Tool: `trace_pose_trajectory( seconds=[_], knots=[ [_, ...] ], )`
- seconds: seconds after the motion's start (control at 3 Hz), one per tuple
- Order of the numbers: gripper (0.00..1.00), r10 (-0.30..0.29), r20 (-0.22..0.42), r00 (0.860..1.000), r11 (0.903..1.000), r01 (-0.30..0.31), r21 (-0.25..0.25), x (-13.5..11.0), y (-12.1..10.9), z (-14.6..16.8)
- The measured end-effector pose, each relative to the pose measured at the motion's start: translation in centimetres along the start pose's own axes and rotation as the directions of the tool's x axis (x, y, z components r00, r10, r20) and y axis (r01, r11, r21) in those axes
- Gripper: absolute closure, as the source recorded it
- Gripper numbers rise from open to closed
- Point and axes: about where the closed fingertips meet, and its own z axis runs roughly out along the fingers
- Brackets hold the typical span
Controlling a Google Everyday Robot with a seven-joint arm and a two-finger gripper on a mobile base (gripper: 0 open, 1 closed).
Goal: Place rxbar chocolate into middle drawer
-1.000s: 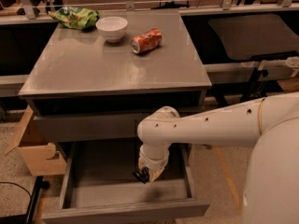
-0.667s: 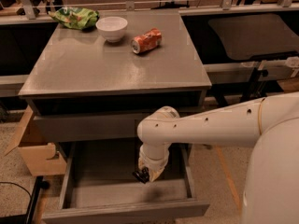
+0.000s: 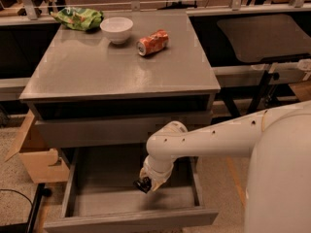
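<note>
Hovering with the gripper [image 3: 147,183] inside the open middle drawer [image 3: 127,220], below and forward of the tabletop's [image 3: 107,69] front edge, a little right of that edge's middle. Showing a small dark patch at the gripper's tip, judged likely to be the rxbar chocolate [image 3: 141,185], seemingly just above the drawer floor rather than lying on it. Keeping the gripper closed. Finding no black bar lying on the grey drawer floor or anywhere on the tabletop.

Judging the task as well along: drawer standing open, arm [image 3: 214,137] bending down into it, bar apparently over the floor. Leaving, as far as can be judged, the setting down, the letting go and the lifting out.

Noting matt grey metal for the drawer: flat floor, low side walls, narrow front lip. Noting a smooth, faintly glossy grey tabletop, square-cornered. Seeing a crushed orange can [image 3: 152,42], dented and shiny, on its side towards the rear edge; a round white bowl [image 3: 116,29], smooth and glazed, just left of it; a green crinkly bag [image 3: 77,18] at the rear left corner. Noting the arm's smooth, rounded white shell.
</note>
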Motion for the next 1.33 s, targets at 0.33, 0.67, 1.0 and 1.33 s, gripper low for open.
trace_pose_trajectory(
  seconds=[0.33,0.67,1.0,1.33],
  knots=[
    [1.0,-0.079,0.005,0.997,0.9969,0.079,0.005,-0.1,-1.7,3.7],
    [1.0,-0.144,0.02,0.989,0.9892,0.145,-0.021,-0.3,-3.3,6.3],
    [1.0,-0.197,0.042,0.98,0.9794,0.198,-0.038,-0.6,-4.7,8.4],
    [0.83,-0.195,0.044,0.98,0.9796,0.197,-0.038,-0.6,-4.6,8.6]
  ],
)
